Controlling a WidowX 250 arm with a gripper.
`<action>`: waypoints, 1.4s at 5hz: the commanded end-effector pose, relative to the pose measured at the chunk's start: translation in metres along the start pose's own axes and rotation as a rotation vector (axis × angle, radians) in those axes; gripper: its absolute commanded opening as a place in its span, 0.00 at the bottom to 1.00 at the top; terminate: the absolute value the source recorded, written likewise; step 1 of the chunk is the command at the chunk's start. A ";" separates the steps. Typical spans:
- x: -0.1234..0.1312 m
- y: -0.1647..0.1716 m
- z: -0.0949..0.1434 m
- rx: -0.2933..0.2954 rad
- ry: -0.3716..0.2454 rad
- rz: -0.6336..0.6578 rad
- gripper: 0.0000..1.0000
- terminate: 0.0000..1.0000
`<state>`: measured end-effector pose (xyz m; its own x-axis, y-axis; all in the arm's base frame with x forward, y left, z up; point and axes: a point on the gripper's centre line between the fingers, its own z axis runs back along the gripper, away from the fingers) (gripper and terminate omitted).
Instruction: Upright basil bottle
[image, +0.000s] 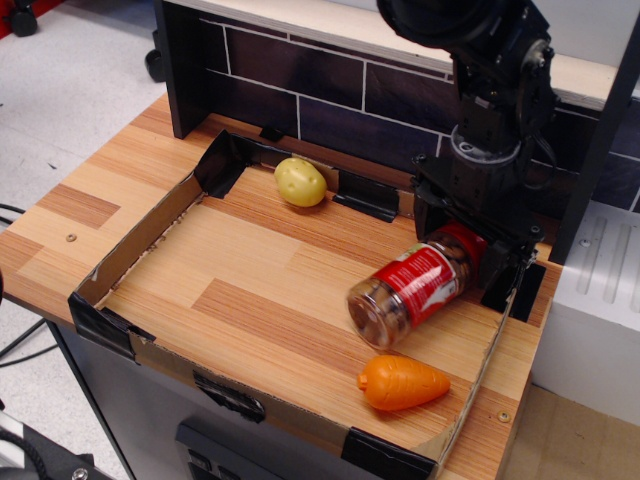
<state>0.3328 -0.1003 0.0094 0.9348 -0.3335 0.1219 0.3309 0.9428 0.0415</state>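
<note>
The basil bottle (410, 292) is a clear jar with a red label and red cap. It lies tilted at the right of the wooden tray floor, its base pointing to the front left. My black gripper (468, 250) comes down from above and is shut on the bottle's red cap end, with one finger on each side. The cap end looks raised off the floor. The cap is partly hidden by the fingers.
An orange toy carrot (402, 383) lies just in front of the bottle's base. A yellow-green toy potato (300, 181) sits at the back of the tray. Low cardboard walls (135, 240) ring the tray; a dark tiled backsplash (300, 80) stands behind.
</note>
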 end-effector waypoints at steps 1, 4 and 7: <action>-0.006 -0.004 0.005 0.041 -0.045 -0.034 0.00 0.00; -0.005 0.010 0.070 0.038 -0.210 -0.045 0.00 0.00; -0.031 0.050 0.109 0.050 -0.333 -0.105 0.00 0.00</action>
<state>0.3094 -0.0478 0.1005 0.8216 -0.4239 0.3810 0.4199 0.9022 0.0985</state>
